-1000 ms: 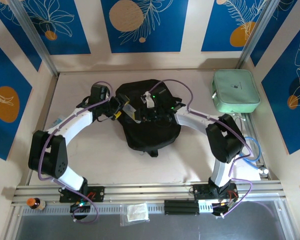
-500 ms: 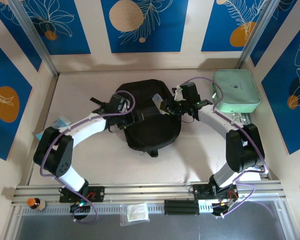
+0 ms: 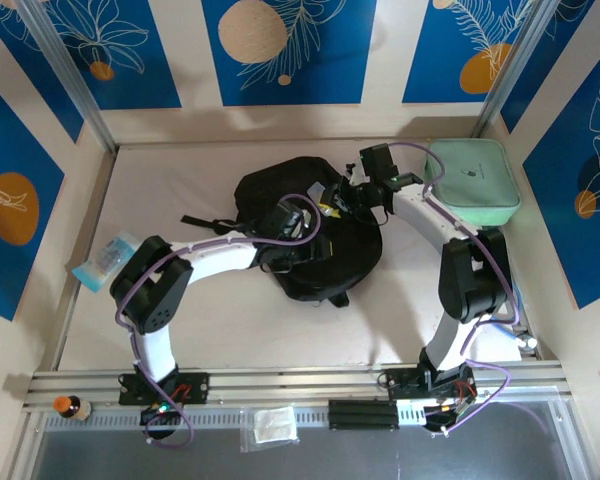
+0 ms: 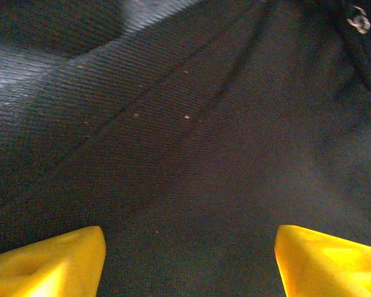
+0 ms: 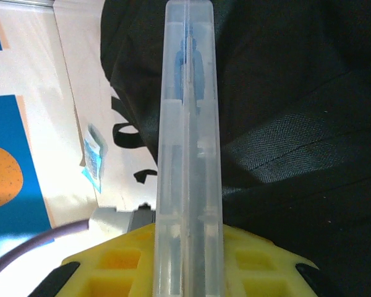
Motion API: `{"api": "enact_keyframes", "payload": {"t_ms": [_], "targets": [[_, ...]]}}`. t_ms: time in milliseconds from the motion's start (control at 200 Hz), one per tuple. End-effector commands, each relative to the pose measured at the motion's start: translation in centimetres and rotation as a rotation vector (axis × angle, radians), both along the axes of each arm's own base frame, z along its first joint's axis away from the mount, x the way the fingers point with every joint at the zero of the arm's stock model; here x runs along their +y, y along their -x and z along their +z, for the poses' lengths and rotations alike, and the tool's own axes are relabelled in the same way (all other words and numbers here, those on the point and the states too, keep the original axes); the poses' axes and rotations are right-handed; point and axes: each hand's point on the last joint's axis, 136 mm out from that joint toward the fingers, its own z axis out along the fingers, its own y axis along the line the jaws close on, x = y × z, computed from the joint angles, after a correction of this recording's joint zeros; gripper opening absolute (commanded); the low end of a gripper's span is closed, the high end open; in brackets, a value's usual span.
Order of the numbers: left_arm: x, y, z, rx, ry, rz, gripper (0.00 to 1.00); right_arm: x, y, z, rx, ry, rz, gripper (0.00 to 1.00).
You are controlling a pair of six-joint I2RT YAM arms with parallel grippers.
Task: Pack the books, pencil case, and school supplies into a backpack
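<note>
The right end effector (image 5: 185, 250) is clamped on the school supplies (image 5: 187, 124) — a narrow, clear, hard plastic box held edge-on between yellow fingers, with something blue showing through its walls — and it hangs over the far edge of the backpack (image 3: 325, 245). The left end effector (image 4: 191, 260) has its yellow fingertips spread well apart with nothing between them, close above the pack's black ribbed weave, which lies soft and creased. By my reading the box is about to go in but is not yet inside. Whether any books are already packed cannot be told, since the pack's inside is hidden. The mint-green pencil case (image 3: 472, 182), a padded rounded rectangle, lies unpacked on the pale surface (image 3: 230, 320) at the far right, and a light-blue see-through packet (image 3: 105, 262) lies near the left edge.
</note>
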Motion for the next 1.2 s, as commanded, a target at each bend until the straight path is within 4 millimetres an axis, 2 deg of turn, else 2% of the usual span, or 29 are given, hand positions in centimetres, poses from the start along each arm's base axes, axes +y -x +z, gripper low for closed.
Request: {"api": "enact_keyframes", "payload": {"t_ms": [0,100,240,325,415,475,615,810,1060,1195], "targets": [[0.7,-0.8,2.9,-0.085,0.013,0.016,0.72,0.2,0.5,0.0,0.101,-0.033,-0.003,0.11],[3.4,-0.8,3.9,-0.122,-0.036,0.047,0.73,1.1,0.4,0.2,0.124,-0.065,0.015,0.11],[8.0,-1.7,4.8,-0.163,-0.120,0.102,0.75,2.4,1.3,-0.8,0.211,-0.067,0.017,0.12],[9.7,-2.6,5.4,-0.184,-0.148,0.108,0.76,2.8,2.2,-1.6,0.277,-0.053,0.002,0.12],[10.7,-4.0,5.5,-0.182,-0.174,0.096,0.76,2.8,3.4,-1.7,0.317,-0.043,-0.019,0.11],[10.8,-5.0,5.4,-0.180,-0.189,0.084,0.75,2.5,4.2,-1.5,0.325,-0.031,-0.044,0.11],[9.3,-7.2,5.8,-0.202,-0.198,0.019,0.74,1.4,6.3,-1.3,0.362,-0.015,-0.084,0.11],[7.6,-9.1,5.6,-0.219,-0.200,-0.042,0.70,-0.7,8.4,-2.9,0.412,0.028,-0.144,0.11],[5.9,-10.0,3.2,-0.174,-0.247,-0.174,0.68,-2.6,8.4,-5.2,0.429,0.067,-0.191,0.10],[4.6,-9.1,1.7,-0.107,-0.216,-0.256,0.62,-4.4,7.6,-6.6,0.407,0.107,-0.201,0.10]]}}
